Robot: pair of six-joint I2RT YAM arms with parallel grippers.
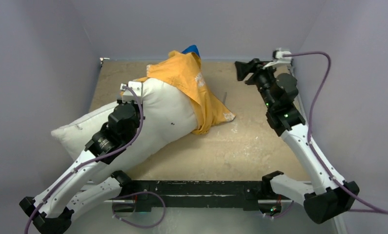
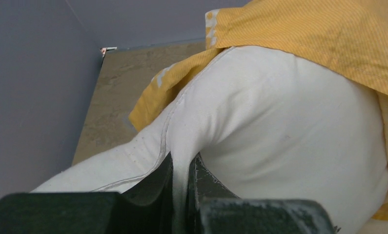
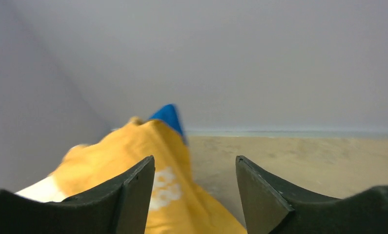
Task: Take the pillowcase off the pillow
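Robot lab cell, plain grey walls (image 1: 45, 39), worn tan table (image 1: 250, 146), L arm (image 1: 84, 165), R arm (image 1: 304, 146) bolted on rail (image 1: 192, 187)

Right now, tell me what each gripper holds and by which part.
Left gripper pinches the pillow by a fabric fold near its seam. Right gripper stands open, holding nothing.

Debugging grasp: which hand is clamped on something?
The left hand, shut on a fold of the white pillow; the right hand is open, empty, off the orange pillowcase.
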